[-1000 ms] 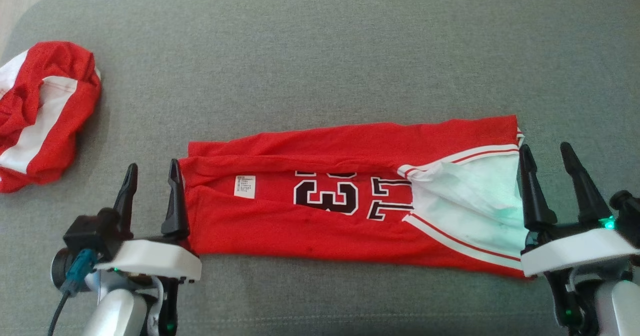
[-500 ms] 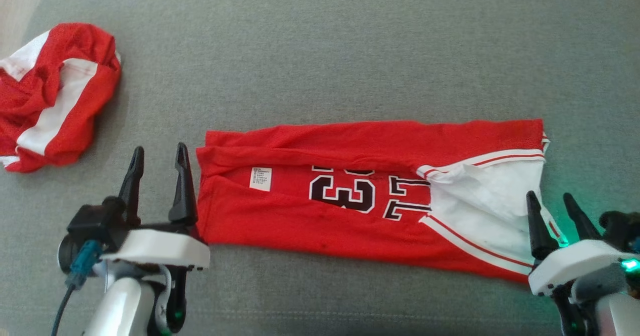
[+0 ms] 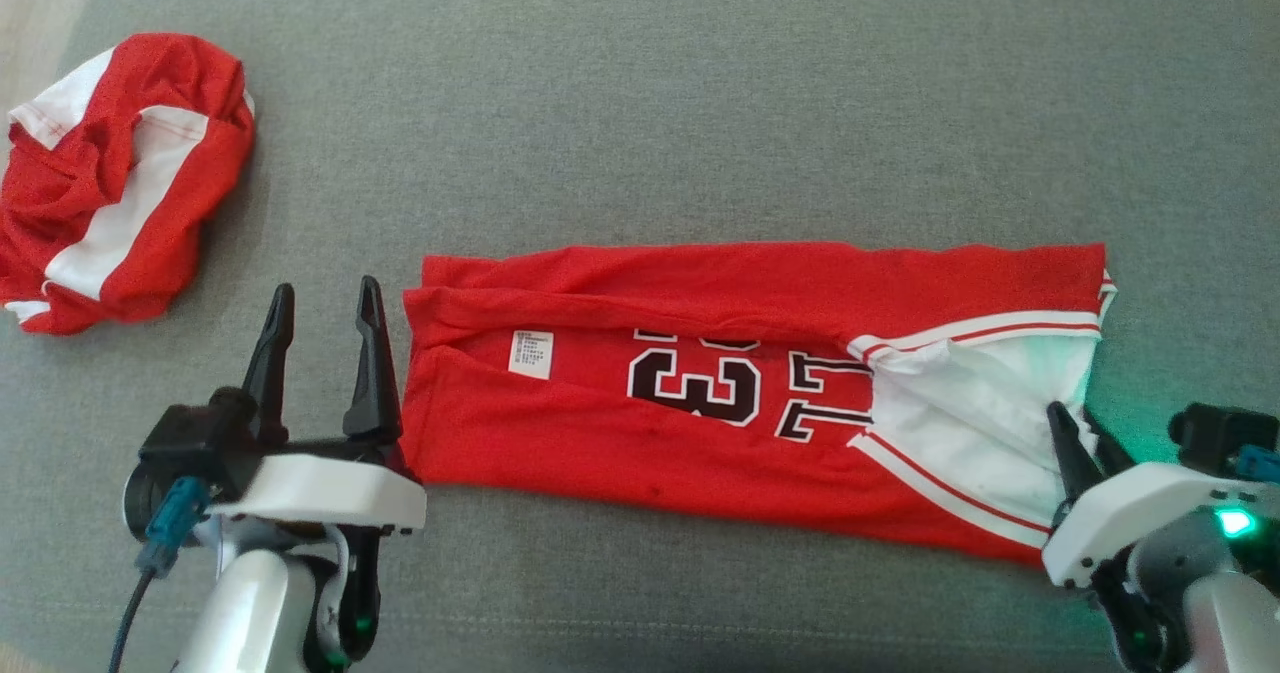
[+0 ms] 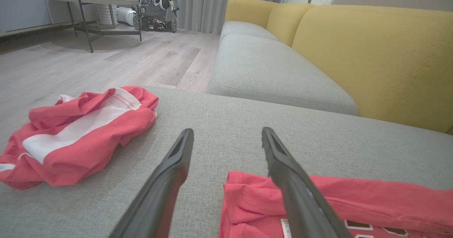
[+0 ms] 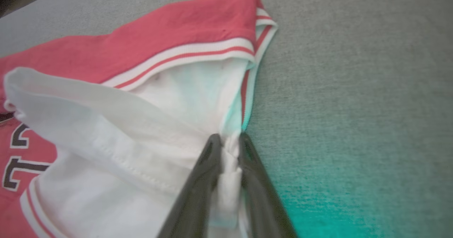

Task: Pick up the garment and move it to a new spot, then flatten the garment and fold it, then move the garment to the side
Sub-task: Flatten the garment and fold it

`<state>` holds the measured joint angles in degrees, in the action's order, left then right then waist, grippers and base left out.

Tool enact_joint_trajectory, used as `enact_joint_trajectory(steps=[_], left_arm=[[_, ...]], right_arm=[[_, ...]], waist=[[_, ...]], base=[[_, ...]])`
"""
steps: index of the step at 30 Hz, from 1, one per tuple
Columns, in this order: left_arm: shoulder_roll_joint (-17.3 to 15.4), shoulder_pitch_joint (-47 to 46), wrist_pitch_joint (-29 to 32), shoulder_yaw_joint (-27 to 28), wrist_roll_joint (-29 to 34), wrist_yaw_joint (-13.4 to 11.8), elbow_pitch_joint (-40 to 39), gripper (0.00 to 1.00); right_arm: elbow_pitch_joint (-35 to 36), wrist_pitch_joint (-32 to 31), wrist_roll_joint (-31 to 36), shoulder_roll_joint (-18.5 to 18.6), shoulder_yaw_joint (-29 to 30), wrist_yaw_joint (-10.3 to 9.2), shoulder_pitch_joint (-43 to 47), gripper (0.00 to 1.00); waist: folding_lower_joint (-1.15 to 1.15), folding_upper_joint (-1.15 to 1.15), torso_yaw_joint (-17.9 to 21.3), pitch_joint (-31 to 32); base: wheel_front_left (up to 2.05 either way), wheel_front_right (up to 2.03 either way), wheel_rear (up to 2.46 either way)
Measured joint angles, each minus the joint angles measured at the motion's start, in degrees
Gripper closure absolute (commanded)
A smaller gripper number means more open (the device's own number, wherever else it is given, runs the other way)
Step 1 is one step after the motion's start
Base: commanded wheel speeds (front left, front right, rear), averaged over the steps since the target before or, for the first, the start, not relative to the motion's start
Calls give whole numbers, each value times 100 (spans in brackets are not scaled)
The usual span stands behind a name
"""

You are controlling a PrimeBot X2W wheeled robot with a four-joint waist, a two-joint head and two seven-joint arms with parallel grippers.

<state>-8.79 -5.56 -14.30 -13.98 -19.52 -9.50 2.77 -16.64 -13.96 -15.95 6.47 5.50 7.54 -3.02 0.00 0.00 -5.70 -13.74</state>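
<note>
folded red jersey (image 3: 700,433) flat on grey sofa cushion (image 3: 700,103). right tool (image 3: 1072,415) pinched on its white fabric at right end. left tool (image 3: 325,285) wide open, empty, beside left hem. crumpled red-white garment (image 3: 110,183) well apart, left.

Right gripper (image 5: 228,137) now seemingly tight on garment (image 3: 620,453) edge

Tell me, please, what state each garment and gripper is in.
jersey: folded lengthwise, lying flat on the cushion.
crumpled garment: bunched up, apart from the jersey.
left gripper: open, empty, beside the jersey's end.
right gripper: shut on the jersey's white edge.
</note>
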Motion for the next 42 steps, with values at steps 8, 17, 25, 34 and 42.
enact_joint_trajectory(steps=[8,17,25,34,42], left_arm=[[67,-1,0,146,96,97,26,0],[143,-5,0,201,190,152,32,0],[182,-5,0,266,231,201,63,0],[211,-3,0,350,238,245,98,0],[248,8,0,348,259,301,131,0]], right_arm=[[233,-86,-180,31,-121,0,7,100],[528,-123,-240,338,241,0,21,100],[880,-235,-174,634,1007,0,215,100],[2169,-617,36,572,509,0,238,100],[2826,-947,25,292,-1210,0,-500,100]], waist=[[0,0,117,-63],[0,0,303,-125],[0,0,383,-60],[0,0,479,32],[0,0,449,155]], base=[[0,0,0],[0,0,0],[0,0,0],[0,0,0],[0,0,0]])
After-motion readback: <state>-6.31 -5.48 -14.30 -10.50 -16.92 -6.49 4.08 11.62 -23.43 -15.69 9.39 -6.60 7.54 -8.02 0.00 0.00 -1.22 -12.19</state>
